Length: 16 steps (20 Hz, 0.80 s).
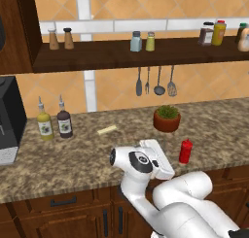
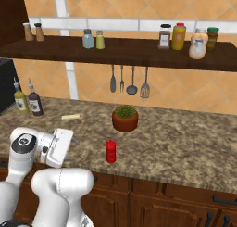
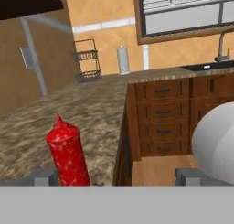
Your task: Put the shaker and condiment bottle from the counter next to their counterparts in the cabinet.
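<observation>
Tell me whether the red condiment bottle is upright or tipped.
Upright: the condiment bottle stands on the counter, nozzle pointing up.

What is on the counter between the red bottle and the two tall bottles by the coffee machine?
In the left base view, a small pale stick lies between the red squeeze bottle and the two tall spouted bottles. The potted plant stands nearer the red bottle.

White arm folded low, end effector [image 3: 114, 176] level — jaws spread wide, holding nothing
</observation>
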Available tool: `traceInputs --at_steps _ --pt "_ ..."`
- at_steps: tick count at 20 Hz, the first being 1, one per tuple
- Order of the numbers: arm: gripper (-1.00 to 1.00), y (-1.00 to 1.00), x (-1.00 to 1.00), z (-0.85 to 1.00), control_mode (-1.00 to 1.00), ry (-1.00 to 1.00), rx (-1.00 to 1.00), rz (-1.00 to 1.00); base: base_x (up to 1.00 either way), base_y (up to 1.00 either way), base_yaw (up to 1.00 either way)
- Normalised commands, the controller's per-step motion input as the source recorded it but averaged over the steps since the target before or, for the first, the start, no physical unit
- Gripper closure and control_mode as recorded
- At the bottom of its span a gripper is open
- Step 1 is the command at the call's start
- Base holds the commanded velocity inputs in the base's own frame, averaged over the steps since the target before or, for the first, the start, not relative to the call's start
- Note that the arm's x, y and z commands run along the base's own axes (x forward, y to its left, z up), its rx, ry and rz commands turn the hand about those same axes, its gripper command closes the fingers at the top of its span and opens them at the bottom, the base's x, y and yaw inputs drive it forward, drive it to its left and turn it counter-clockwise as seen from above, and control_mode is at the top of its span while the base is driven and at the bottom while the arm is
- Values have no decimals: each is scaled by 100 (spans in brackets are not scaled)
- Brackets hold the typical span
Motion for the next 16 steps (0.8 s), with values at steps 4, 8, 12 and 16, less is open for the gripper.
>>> traceInputs --at_steps 4,8,12,16 --pt "-100 0 57 -3 -100 13 -14 0 0 0 0" --pt "-100 -1 24 -10 -100 9 -7 0 0 0 0" --pt "-100 -3 0 -20 -100 8 3 0 0 0 0" --pt "-100 -37 0 0 -100 0 19 0 0 0 0"
